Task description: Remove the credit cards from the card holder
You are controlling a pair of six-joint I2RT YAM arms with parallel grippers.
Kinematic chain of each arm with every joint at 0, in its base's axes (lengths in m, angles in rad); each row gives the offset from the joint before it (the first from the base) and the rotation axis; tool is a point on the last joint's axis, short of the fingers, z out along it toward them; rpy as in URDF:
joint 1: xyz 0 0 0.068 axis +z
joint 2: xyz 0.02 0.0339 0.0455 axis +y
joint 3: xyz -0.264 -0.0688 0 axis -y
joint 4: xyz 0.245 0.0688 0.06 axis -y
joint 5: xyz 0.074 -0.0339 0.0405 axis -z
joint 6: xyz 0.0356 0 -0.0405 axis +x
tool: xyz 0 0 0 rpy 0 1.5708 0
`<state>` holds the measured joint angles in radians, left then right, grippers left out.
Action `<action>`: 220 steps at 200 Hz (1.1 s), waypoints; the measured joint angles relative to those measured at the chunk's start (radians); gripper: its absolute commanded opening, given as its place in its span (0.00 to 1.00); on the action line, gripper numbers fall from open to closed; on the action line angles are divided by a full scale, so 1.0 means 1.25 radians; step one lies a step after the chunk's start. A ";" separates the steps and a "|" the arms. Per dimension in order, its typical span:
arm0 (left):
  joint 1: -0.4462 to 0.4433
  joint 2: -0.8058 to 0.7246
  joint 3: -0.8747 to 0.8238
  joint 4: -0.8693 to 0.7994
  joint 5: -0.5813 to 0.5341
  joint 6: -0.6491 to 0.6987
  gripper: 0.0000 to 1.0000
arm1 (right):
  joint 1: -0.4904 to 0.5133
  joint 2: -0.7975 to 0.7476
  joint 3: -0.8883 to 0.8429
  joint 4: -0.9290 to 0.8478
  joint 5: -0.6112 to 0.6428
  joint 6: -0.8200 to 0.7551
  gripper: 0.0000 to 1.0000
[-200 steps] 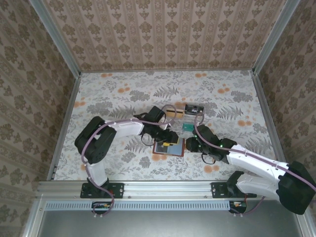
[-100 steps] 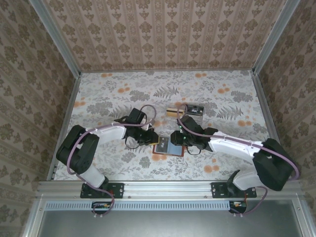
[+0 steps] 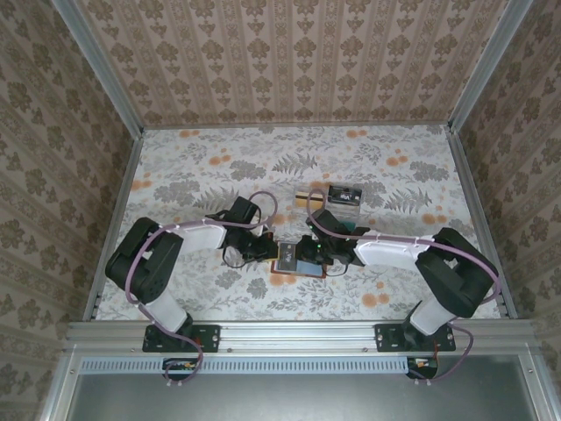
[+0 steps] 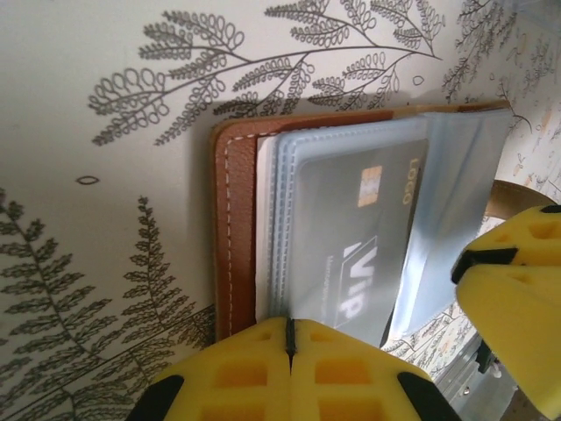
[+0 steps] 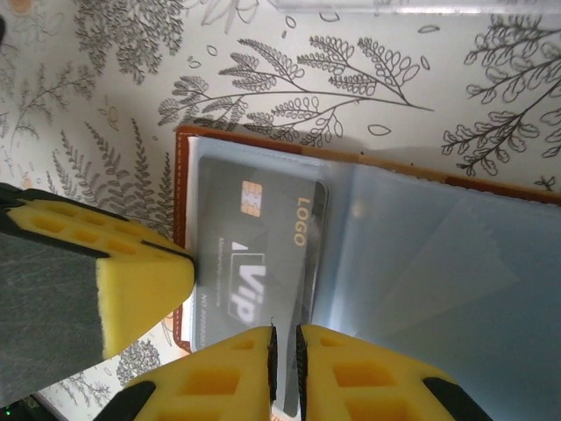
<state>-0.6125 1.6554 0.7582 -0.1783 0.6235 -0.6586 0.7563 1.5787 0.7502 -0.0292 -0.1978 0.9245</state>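
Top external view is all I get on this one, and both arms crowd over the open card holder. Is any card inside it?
Observer: Yes. A dark card with a chip and "VIP" lettering sits in the clear sleeves of the card holder.
Operator: Has either gripper got hold of it?
Observer: The right gripper seems to have its jaws still slightly open at the dark card's end. The left gripper has its jaws shut at the sleeves' edge.

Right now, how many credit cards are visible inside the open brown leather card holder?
1: a dark grey VIP card lying in the open brown leather card holder; more may be hidden beneath it.
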 measured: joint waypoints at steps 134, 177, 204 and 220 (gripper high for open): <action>0.000 0.002 -0.009 0.024 0.000 0.000 0.00 | -0.013 0.056 0.000 0.034 -0.037 0.060 0.18; 0.000 0.003 -0.009 0.024 0.000 0.000 0.00 | -0.020 0.062 -0.002 0.053 -0.049 0.070 0.02; 0.002 0.003 -0.009 0.024 0.000 0.000 0.00 | -0.027 0.060 -0.011 0.068 -0.056 0.081 0.00; 0.002 0.003 -0.009 0.024 0.000 0.000 0.00 | -0.032 0.051 -0.023 0.076 -0.056 0.081 0.00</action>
<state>-0.6094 1.6588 0.7464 -0.1478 0.6235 -0.6586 0.7166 1.6424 0.7216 0.0658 -0.2676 1.0260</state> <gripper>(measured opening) 0.048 0.054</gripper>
